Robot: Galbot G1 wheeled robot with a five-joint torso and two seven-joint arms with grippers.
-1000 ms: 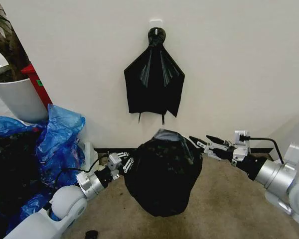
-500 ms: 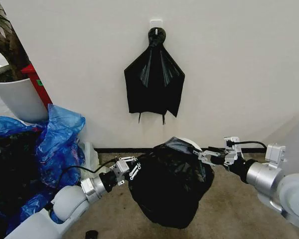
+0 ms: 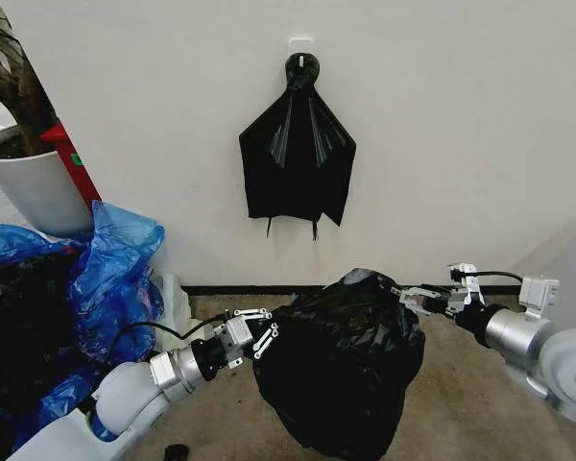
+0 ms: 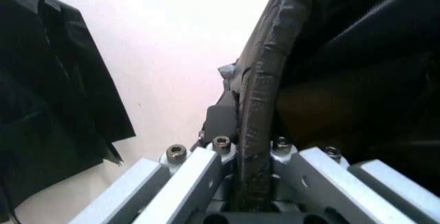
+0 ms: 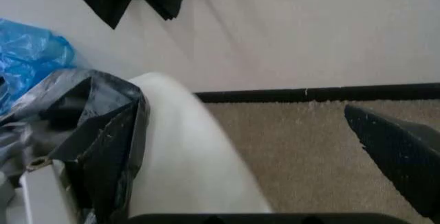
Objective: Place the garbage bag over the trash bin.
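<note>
Left end effector (image 3: 261, 330) sits at the 9 o'clock side of the garbage bag (image 3: 341, 365), its fingers clamped on a fold of black plastic, as the left wrist view shows. Right end effector (image 3: 415, 296) is at the bag's 2 o'clock edge; it is open and not gripping. In the right wrist view the bag drapes against the trash bin (image 5: 185, 152), whose cream-white wall is partly bare. Both are held up off the carpeted floor (image 3: 461, 403).
</note>
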